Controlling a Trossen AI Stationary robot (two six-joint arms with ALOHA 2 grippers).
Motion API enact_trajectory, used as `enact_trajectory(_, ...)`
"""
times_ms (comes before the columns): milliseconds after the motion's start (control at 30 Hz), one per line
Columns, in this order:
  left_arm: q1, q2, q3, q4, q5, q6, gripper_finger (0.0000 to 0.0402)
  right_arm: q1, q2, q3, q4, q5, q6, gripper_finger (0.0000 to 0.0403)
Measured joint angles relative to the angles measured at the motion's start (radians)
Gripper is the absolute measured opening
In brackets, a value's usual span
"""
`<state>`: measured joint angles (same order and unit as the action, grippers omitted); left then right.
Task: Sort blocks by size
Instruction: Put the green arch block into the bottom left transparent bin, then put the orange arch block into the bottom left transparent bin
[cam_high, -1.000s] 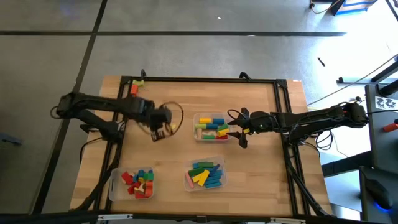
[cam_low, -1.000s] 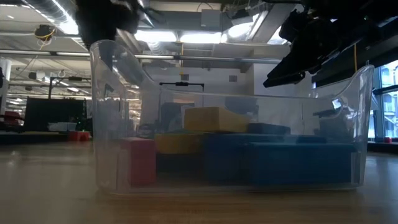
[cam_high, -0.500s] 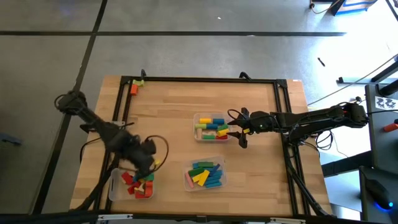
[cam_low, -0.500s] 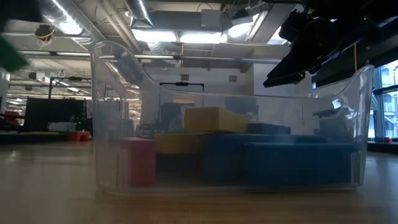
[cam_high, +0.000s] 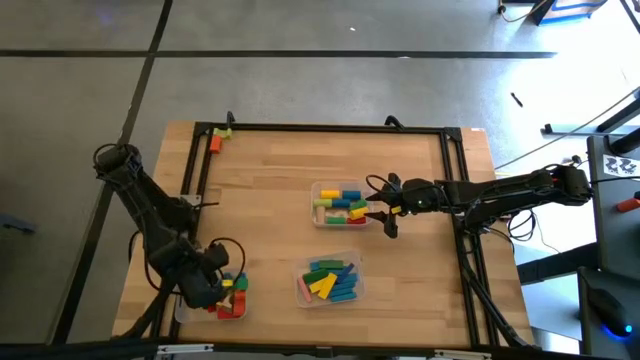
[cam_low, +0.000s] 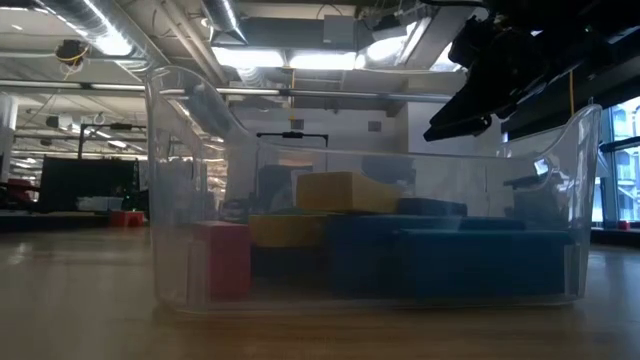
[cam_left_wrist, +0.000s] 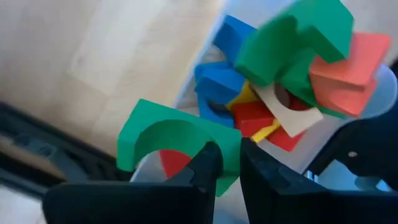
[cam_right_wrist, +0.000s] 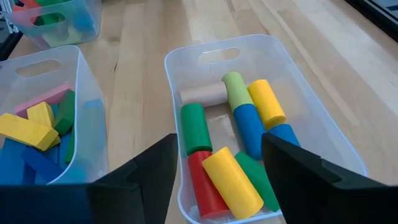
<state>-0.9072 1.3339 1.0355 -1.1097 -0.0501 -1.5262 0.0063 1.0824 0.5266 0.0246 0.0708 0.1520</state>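
Observation:
My left gripper (cam_high: 208, 290) hangs pointing down over the near-left clear tray (cam_high: 181, 300) and is shut on a green arch block (cam_left_wrist: 165, 134). Below it, the tray (cam_left_wrist: 189, 87) holds red, blue, yellow and tan blocks and another green arch (cam_left_wrist: 292, 43). My right gripper (cam_high: 387, 216) waits open at the right end of the far middle tray (cam_high: 316, 190). Its fingers stand wide above that tray's coloured cylinders (cam_right_wrist: 233, 149). A third tray (cam_high: 330, 280) of blue, green and yellow blocks sits near the front middle. My left gripper pinches one end of the green arch (cam_left_wrist: 225, 148) between its two fingers (cam_left_wrist: 208, 168). It comes from above, pointing down. The arch sticks out sideways from the fingers, lifted clear above the blocks in the tray.
A black frame (cam_high: 330, 128) runs round the wooden tabletop, with an orange and a green piece (cam_high: 217, 138) at its far left corner. Bare wood lies between the trays. In the low view the front tray (cam_low: 370, 240) fills the picture.
My left gripper has swung from the middle of the table toward the near left corner, carrying the green arch block, and is still moving over the near-left tray. Its wrist has rolled on the way.

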Motion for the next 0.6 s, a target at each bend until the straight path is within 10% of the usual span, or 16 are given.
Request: enact_trajectory(600,0.234,-0.127,-0.001,0.054,0.119,0.214,0.0164,0.000,0.000,0.000,-0.001,0.000,-0.024,0.0231)
